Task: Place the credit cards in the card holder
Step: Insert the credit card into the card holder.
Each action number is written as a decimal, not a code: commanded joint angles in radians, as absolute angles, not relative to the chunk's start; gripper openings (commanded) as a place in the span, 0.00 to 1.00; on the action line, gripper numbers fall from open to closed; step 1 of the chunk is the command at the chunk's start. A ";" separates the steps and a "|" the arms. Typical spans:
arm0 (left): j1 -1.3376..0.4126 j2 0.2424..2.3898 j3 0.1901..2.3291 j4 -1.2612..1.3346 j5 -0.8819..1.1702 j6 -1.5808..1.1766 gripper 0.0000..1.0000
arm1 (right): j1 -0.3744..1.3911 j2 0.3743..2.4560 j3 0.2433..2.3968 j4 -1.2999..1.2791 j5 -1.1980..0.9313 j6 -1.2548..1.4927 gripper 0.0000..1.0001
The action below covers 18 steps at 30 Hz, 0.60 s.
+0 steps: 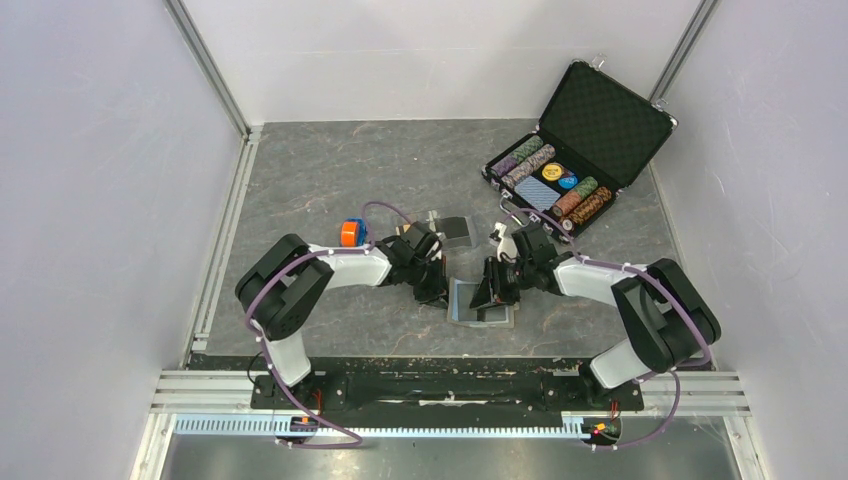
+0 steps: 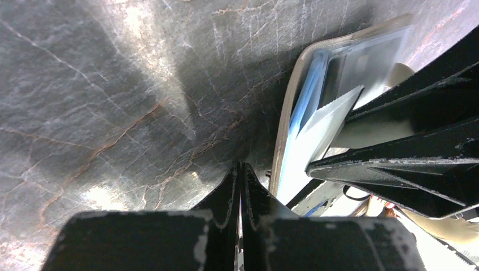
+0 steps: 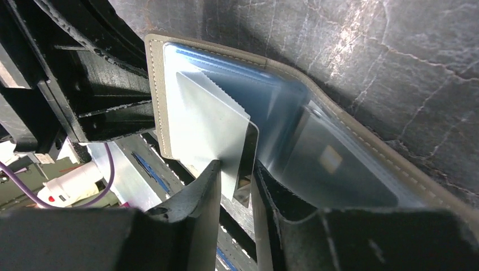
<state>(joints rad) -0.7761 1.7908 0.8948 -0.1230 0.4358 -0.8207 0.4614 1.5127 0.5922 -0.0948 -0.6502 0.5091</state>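
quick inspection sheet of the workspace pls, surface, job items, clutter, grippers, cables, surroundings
surface: grey marbled mat with brownish veins, no spills seen
job's things: card holder lies open between the two arms, pale blue inside; one glossy credit card angled into it; other cards cannot tell
clutter: open poker-chip case at far right with chips and a blue deck; small orange and blue object by the left arm; grey flat item behind the grippers, unclear what
grippers: left gripper shut, tips at the holder's edge; right gripper closing on the credit card
cables: purple cables run along both arms, looping free near the wrists
surroundings: white walls with metal frame rails
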 commanded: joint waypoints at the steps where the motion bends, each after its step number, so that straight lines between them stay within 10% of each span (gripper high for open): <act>1: -0.802 1.833 0.920 -0.268 0.439 -0.816 0.02 | 0.474 1.524 0.625 -0.044 -0.668 0.540 0.25; 7: -0.802 1.793 0.946 -0.370 0.360 -0.772 0.03 | 0.472 1.516 0.616 0.024 -0.696 0.590 0.28; 18: -0.802 1.728 1.112 -0.709 0.128 -0.637 0.31 | 0.474 1.475 0.637 -0.097 -0.643 0.510 0.63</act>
<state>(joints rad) -0.7990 1.7718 1.0389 -0.5266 0.2584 -0.7303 0.4694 1.5150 0.6037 -0.0685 -0.6640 0.5484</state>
